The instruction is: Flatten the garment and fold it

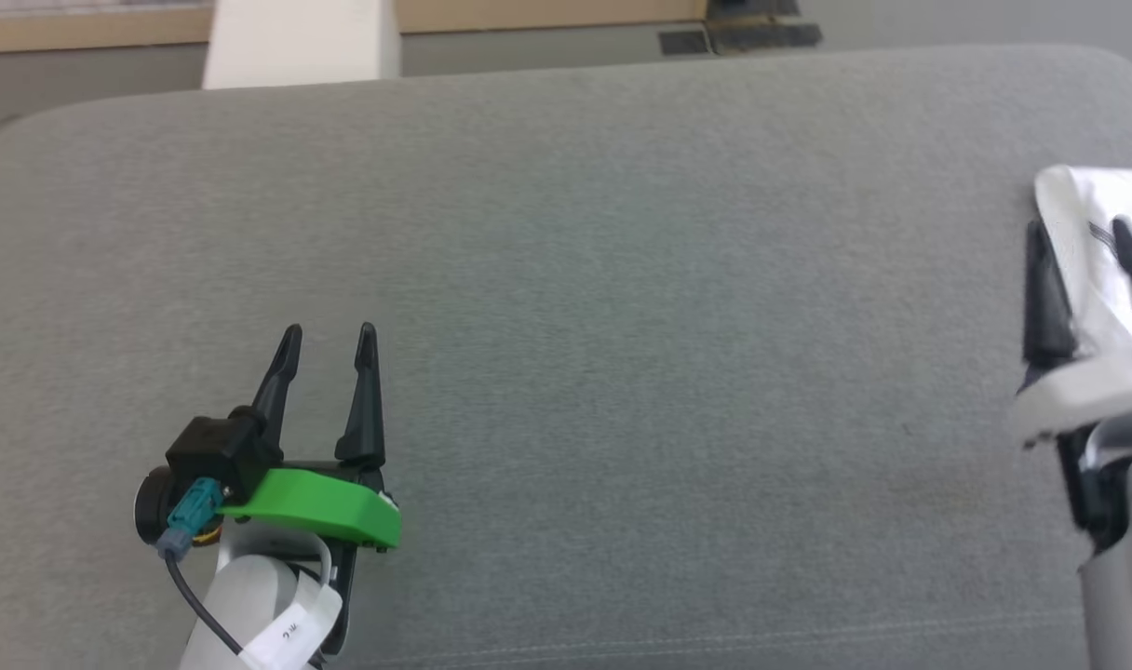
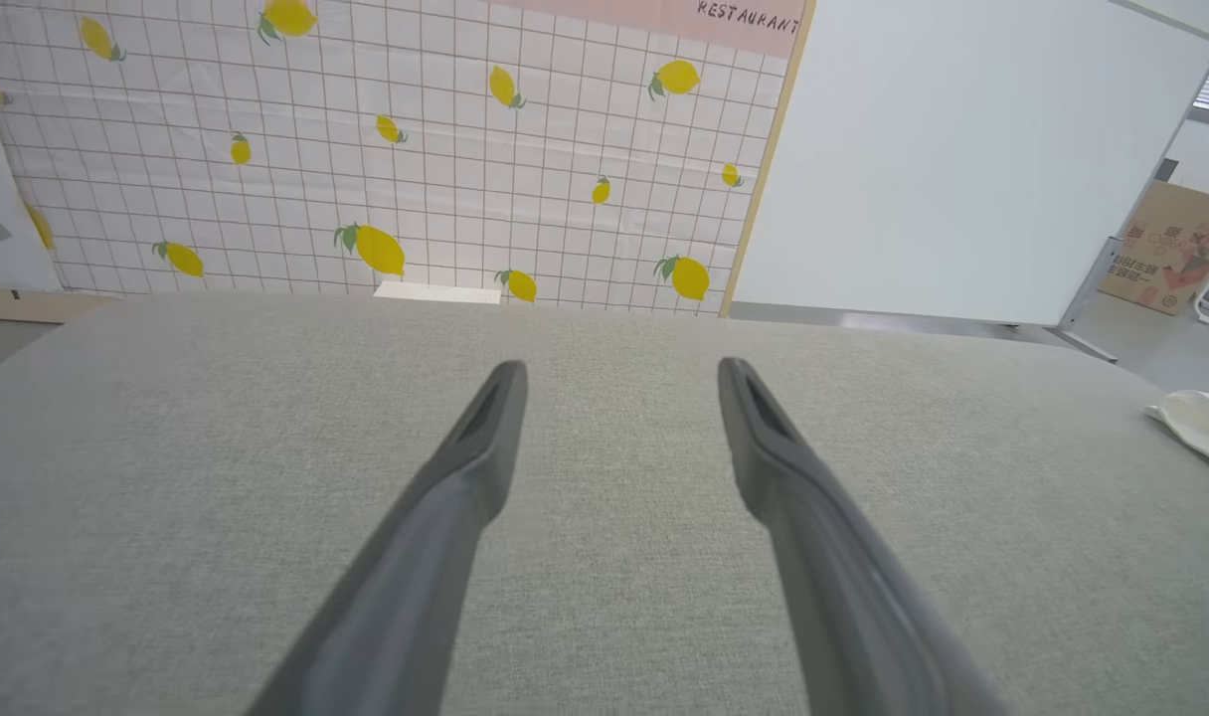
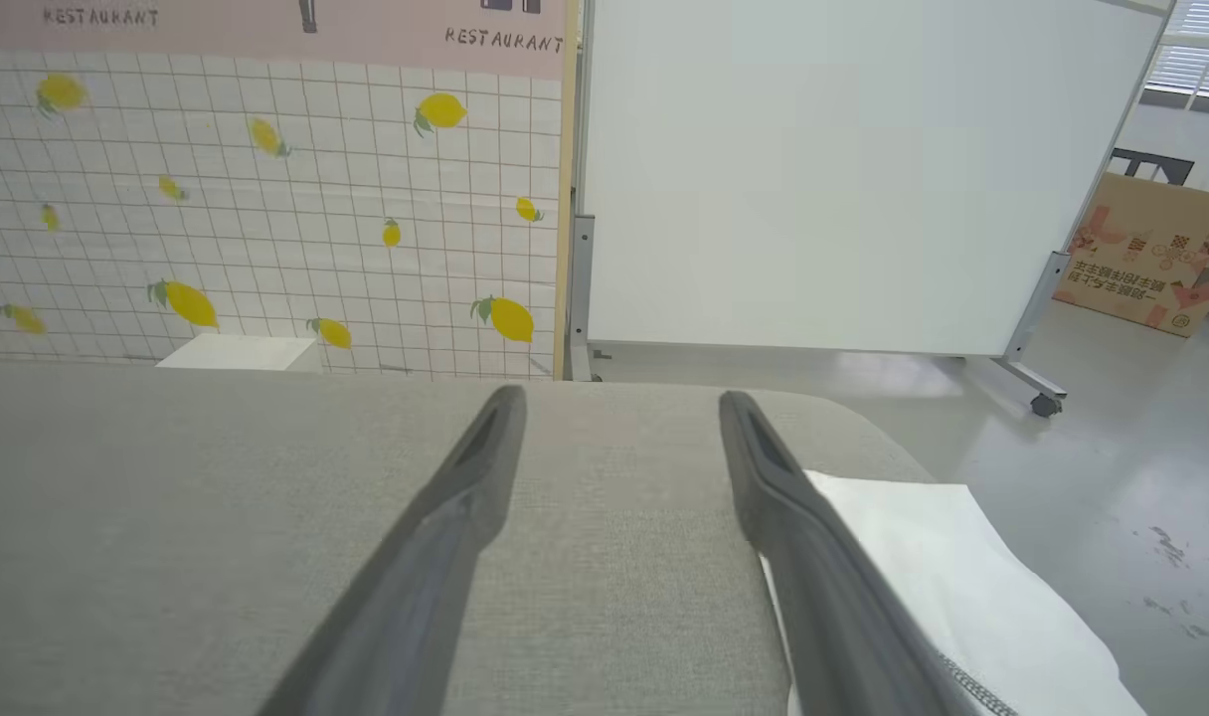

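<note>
Garment (image 1: 1092, 200) is lying at the far right edge of the head view, on the right end of the grey fabric counter (image 1: 622, 279), and is running out of frame. It already looks folded into a flat packet. In the right wrist view it is showing as a white flap at lower right, with zigzag stitching near the bottom edge.

Right gripper (image 1: 1080, 228) is well above the counter with its jaws open and gripping nothing. In the head view one finger is over bare counter and the other is overlapping the fabric's near edge. It is probably drawing back from the garment toward a rest pose. The finger is not touching the cloth.

Left gripper (image 1: 329, 330) is hanging at lower left of the head view, well apart from the garment. Its jaws are open and empty, with only counter between them in the left wrist view. It is likely drawing back to its rest pose, leaving the wide middle free.

White box (image 1: 296, 42) is standing past the counter's far edge at upper left, not in play. Lemon-print wall (image 2: 366, 149) and whiteboard (image 3: 813, 179) are sitting behind.

Main risk: the garment is lying near the counter's right edge, so a bump could push it off.
</note>
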